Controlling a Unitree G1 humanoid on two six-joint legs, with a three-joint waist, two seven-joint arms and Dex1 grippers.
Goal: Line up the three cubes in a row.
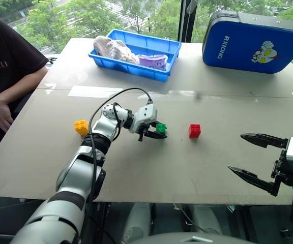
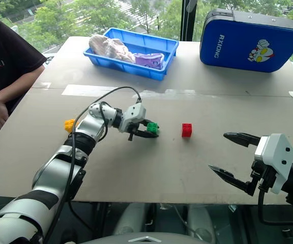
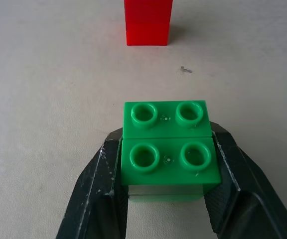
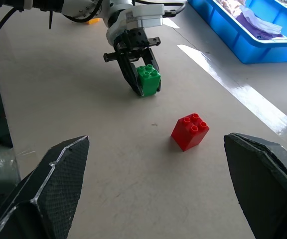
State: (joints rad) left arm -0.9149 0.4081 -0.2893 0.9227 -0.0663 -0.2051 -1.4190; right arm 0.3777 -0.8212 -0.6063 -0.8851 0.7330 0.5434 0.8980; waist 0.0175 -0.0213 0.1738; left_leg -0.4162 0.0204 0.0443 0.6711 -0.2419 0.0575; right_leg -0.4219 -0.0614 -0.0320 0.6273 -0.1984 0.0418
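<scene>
Green cube [image 3: 169, 149] clamped in my left gripper [image 1: 153, 133], low between yellow [image 1: 81, 127] and red [image 1: 194, 130]. Release remains. Right gripper [image 1: 252, 155] wide, empty.

**Readable text in the scene**

1 word can be read: "RXIONG", in white capital letters running vertically along the left end of the big blue rigid case [image 1: 253, 43] at the far right of the table. A cartoon figure is printed on the same face, further right. The person's dark shirt [image 1: 4, 51], at the far left, carries small red marks on the chest, too small to read.
</scene>
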